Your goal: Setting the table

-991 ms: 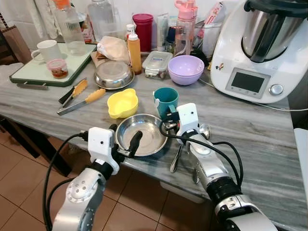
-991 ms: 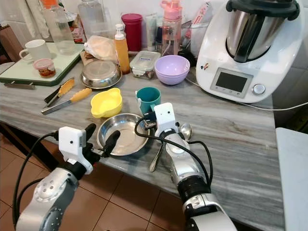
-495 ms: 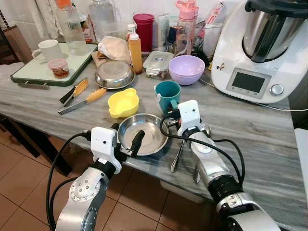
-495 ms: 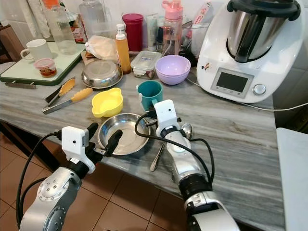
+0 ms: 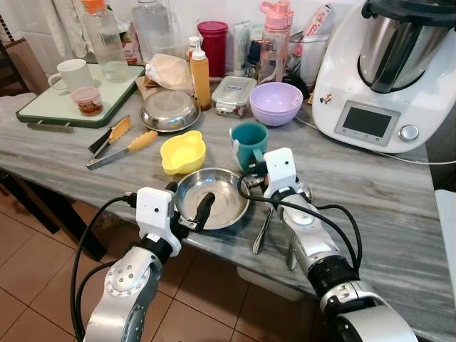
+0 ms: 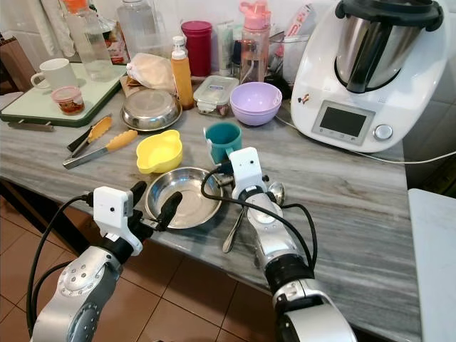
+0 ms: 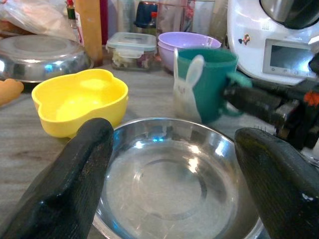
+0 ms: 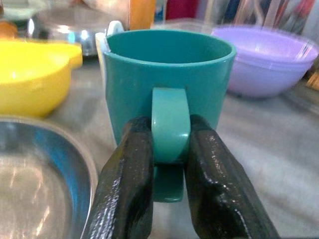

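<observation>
A teal mug (image 5: 249,141) stands on the grey counter just beyond a shallow steel plate (image 5: 211,197). My right gripper (image 8: 169,149) is shut on the mug's handle (image 8: 170,124), the black fingers (image 8: 130,169) pinching it from both sides. Over the plate's near rim my left gripper (image 7: 169,164) is open, one finger on each side of the plate (image 7: 174,184), nothing held. A steel spoon (image 5: 262,228) lies right of the plate, partly under my right arm. A yellow bowl (image 5: 182,152) rests left of the mug.
Behind stand a lilac bowl (image 5: 275,102), a steel lidded dish (image 5: 169,110), an orange sauce bottle (image 5: 199,78), bottles and a white kitchen machine (image 5: 385,71). Tongs (image 5: 117,146) and a green tray (image 5: 43,107) with a white cup lie left. The counter edge runs just under my grippers.
The right gripper has carried the teal mug slightly away from me, toward the back. The left gripper stays open at the plate.
</observation>
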`<state>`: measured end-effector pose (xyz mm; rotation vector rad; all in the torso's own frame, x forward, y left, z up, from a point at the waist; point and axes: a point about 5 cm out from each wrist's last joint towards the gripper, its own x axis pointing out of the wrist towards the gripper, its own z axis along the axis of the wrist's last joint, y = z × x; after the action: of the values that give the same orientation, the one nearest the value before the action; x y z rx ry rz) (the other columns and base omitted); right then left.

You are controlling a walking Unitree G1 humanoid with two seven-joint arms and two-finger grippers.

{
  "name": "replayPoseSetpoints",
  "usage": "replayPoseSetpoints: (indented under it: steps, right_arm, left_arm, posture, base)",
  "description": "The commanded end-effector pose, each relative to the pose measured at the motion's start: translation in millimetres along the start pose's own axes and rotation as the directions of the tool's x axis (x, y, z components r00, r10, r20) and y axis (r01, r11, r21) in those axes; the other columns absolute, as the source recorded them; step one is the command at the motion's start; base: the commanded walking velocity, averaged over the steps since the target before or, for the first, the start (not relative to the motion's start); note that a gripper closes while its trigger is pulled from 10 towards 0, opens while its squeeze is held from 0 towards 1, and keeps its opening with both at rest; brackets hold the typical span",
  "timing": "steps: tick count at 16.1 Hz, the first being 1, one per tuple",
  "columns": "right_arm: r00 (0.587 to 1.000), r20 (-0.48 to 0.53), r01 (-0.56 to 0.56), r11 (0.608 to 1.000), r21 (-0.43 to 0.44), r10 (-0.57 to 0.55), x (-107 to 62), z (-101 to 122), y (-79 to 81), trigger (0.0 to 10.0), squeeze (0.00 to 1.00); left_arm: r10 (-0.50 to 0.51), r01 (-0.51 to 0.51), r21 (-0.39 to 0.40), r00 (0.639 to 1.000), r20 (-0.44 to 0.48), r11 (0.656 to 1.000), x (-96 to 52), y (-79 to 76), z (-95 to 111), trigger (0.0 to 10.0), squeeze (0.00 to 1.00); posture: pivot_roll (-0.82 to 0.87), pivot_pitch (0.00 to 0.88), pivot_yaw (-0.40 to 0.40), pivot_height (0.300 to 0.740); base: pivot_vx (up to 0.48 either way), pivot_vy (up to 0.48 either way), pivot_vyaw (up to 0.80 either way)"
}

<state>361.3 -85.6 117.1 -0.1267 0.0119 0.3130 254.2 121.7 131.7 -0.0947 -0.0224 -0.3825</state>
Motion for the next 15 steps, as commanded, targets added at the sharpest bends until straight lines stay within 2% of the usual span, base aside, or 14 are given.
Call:
replayPoseSetpoints:
  steps: [1,3,4,5,6,8,9,10,11,15]
  right_arm:
    - [0.999,-0.042,0.011,1.000,-0.011,-0.011,3.0,-1.3,-0.8,10.0,1.00]
    - [0.998,-0.053,0.026,0.999,0.024,-0.024,2.1,-4.3,-3.1,10.0,1.00]
    - [1.000,-0.023,0.015,0.999,0.029,-0.014,1.9,-1.1,-2.9,7.4,1.00]
    - [1.000,-0.003,0.012,0.999,0.032,-0.011,1.6,1.1,-2.9,0.0,1.00]
    - [1.000,-0.004,0.007,0.999,0.035,-0.007,2.1,1.3,-2.1,0.0,0.00]
    - [1.000,-0.007,0.003,1.000,0.028,-0.003,2.8,1.1,-1.3,0.0,0.00]
    - [1.000,-0.010,0.003,1.000,0.028,-0.003,3.0,1.1,-1.1,1.4,0.00]
    - [1.000,-0.017,0.002,0.999,0.033,-0.001,3.2,0.6,-0.6,10.0,0.62]
    - [1.000,-0.012,0.004,0.999,0.038,-0.004,3.1,0.9,-0.7,10.0,1.00]
    - [1.000,-0.012,0.012,0.999,0.041,-0.012,2.5,-0.1,-2.7,10.0,1.00]
  left_arm:
    - [-0.003,0.003,0.012,1.000,-0.005,1.000,1.2,0.5,-0.4,10.0,0.00]
    - [-0.002,0.002,0.012,1.000,-0.002,1.000,1.6,1.0,-0.1,10.0,0.00]
    - [0.001,-0.001,0.013,1.000,-0.001,1.000,1.8,1.4,0.1,10.0,0.00]
    - [0.003,-0.003,0.014,1.000,0.000,1.000,1.9,1.7,0.0,10.0,0.00]
    - [0.004,-0.004,0.014,1.000,0.000,1.000,1.8,2.1,-0.1,10.0,0.00]
    - [0.005,-0.005,0.015,1.000,0.001,1.000,2.2,2.4,-0.1,10.0,0.00]
    - [0.005,-0.005,0.016,1.000,0.001,1.000,2.8,2.2,0.1,10.0,0.00]
    - [0.003,-0.003,0.016,1.000,0.002,1.000,3.4,1.8,0.3,10.0,0.00]
    - [0.001,-0.001,0.016,1.000,0.002,1.000,3.6,1.4,0.4,10.0,0.00]
    - [-0.009,0.009,0.013,1.000,-0.001,1.000,3.9,0.6,-0.1,10.0,0.00]
  posture:
    - [-0.13,0.000,0.053,0.740]
    - [-0.13,0.000,0.051,0.740]
    - [-0.13,0.000,0.052,0.740]
    - [-0.13,0.000,0.052,0.740]
    - [-0.13,0.000,0.053,0.740]
    - [-0.13,0.000,0.055,0.740]
    - [-0.13,0.000,0.055,0.740]
    - [-0.13,0.000,0.057,0.740]
    - [-0.13,0.000,0.058,0.740]
    - [-0.13,0.000,0.061,0.740]
  base:
    - [0.000,0.000,0.00]
    - [0.000,0.000,0.00]
    - [0.000,0.000,0.00]
    - [0.000,0.000,0.00]
    - [0.000,0.000,0.00]
    - [0.000,0.000,0.00]
    - [0.000,0.000,0.00]
    - [0.000,0.000,0.00]
    - [0.000,0.000,0.00]
    - [0.000,0.000,0.00]
